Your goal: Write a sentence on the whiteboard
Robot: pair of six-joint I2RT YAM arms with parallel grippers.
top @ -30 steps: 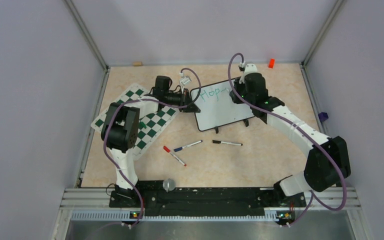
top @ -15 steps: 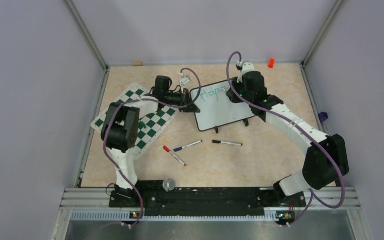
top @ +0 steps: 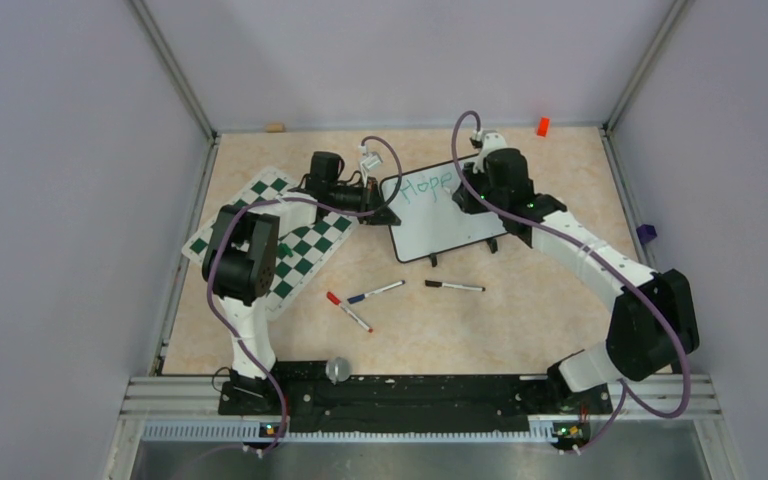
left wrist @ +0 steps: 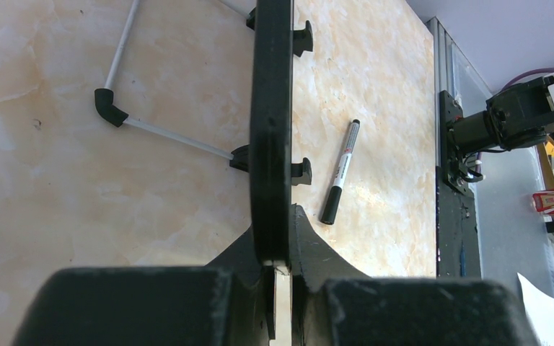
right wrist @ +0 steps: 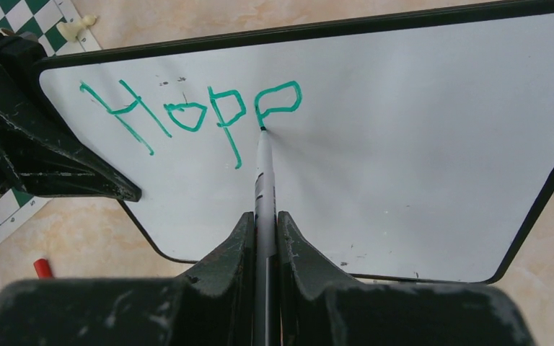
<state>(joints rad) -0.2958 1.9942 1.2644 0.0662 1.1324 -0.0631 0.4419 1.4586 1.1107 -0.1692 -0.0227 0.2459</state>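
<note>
The whiteboard (top: 440, 215) stands tilted at the table's middle back; in the right wrist view (right wrist: 418, 144) it fills the frame. Green letters "Hop" and a part-drawn fourth letter (right wrist: 187, 119) run along its top left; they also show in the top view (top: 428, 186). My right gripper (right wrist: 263, 220) is shut on a white marker (right wrist: 262, 180), whose tip touches the board under the last letter. My left gripper (left wrist: 278, 267) is shut on the board's black left edge (left wrist: 270, 130); it shows in the top view (top: 382, 212).
A green-and-white chessboard mat (top: 270, 235) lies left of the board. A black marker (top: 454, 286), a blue marker (top: 375, 291) and a red marker (top: 349, 312) lie on the table in front. An orange block (top: 542, 126) sits at the back right.
The right gripper has shifted slightly left and to the front along the board, and the green writing has grown from "Hop" with a stroke to a fourth letter's loop. The left arm has not moved.
</note>
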